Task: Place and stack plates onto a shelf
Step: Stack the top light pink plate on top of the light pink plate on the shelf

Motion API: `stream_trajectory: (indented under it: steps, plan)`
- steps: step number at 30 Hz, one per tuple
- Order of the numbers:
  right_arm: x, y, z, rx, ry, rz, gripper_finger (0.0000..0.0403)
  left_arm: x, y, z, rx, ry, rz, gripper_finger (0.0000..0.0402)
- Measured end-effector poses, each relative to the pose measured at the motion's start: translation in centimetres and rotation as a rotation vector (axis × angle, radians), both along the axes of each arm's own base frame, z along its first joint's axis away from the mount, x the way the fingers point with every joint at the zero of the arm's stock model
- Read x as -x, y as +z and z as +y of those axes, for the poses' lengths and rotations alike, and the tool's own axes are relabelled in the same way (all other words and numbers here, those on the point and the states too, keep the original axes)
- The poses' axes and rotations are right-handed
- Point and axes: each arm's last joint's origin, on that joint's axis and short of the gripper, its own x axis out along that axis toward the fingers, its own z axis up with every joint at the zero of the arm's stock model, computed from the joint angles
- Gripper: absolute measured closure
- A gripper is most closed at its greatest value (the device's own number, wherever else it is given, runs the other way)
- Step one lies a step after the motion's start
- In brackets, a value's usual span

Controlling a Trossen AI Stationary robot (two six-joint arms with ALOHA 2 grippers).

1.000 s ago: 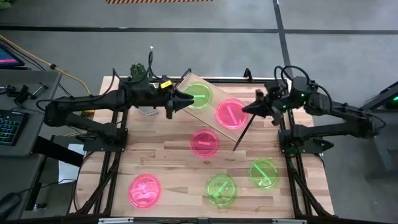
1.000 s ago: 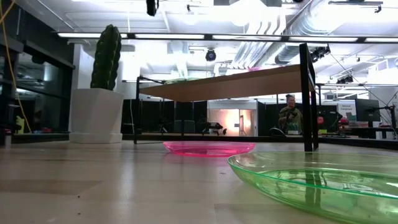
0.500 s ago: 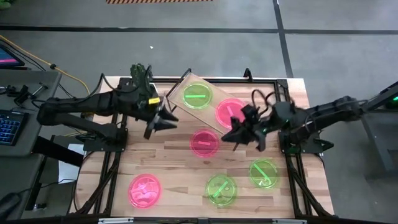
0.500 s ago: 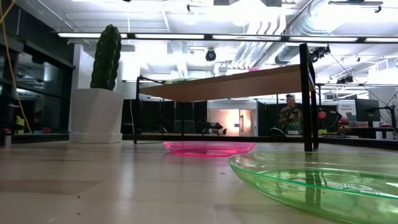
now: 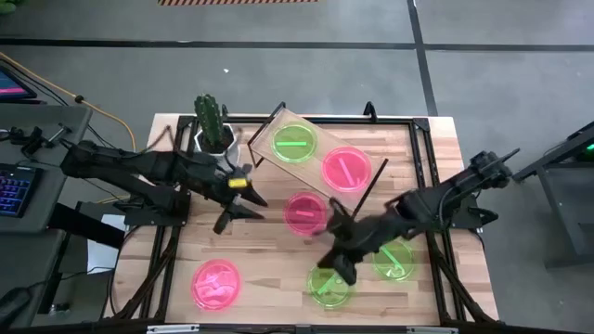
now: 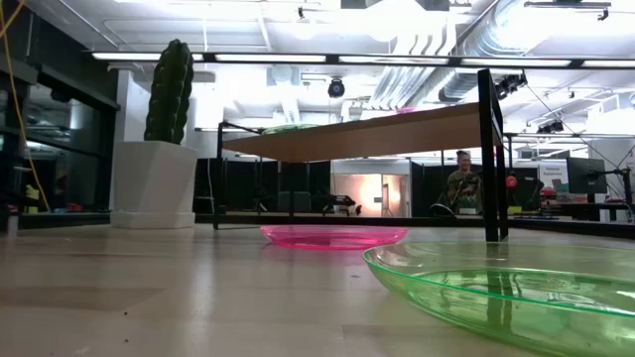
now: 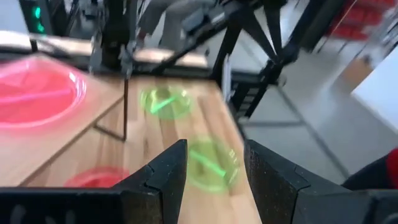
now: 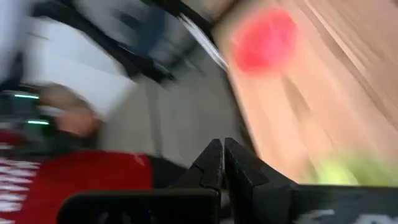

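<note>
In the high view the shelf (image 5: 278,125) stands slanted at the table's far middle, bearing one green plate (image 5: 295,144) and one pink plate (image 5: 345,169). Another pink plate (image 5: 304,212) lies on the table beside it, and a third pink plate (image 5: 216,283) lies near the left corner. Two green plates (image 5: 329,286) (image 5: 397,260) lie near the front. My left gripper (image 5: 247,206) (image 7: 214,168) is open, left of the middle pink plate. My right gripper (image 5: 334,264) (image 8: 224,163) is shut, above the far edge of a front green plate, empty.
A cactus in a white pot (image 5: 212,125) (image 6: 164,149) stands at the far left, next to the shelf's left end. The low view shows a green plate (image 6: 496,293) close in front, a pink plate (image 6: 332,236) behind it and a person (image 6: 461,183) far off in the room.
Both grippers have drawn back from the shelf. The left one has moved toward the near edge and a little left. The right one has swung from the shelf's right end toward the near edge, over the front green plates. The plates have stayed where they were.
</note>
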Motion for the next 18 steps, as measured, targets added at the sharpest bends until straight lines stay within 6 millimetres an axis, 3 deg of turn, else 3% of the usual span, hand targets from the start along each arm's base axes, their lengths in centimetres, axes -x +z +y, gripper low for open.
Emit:
stream_trajectory:
  steps: [5, 11, 18]
  plan:
    - [0.9, -2.5, 2.8, 0.05, -0.01, 0.286, 0.0403, -2.5, -3.1, -1.8, -0.101, -0.026, 0.139, 0.0252]
    - [3.5, -4.3, 5.5, 0.108, -0.098, 0.441, 0.0403, -6.2, -8.2, -3.4, -0.101, -0.005, 0.338, 0.0252]
    - [7.4, -4.9, 7.8, 0.151, -0.267, 0.514, 0.0403, -9.2, -13.7, -3.6, -0.053, 0.288, 0.507, 0.0252]
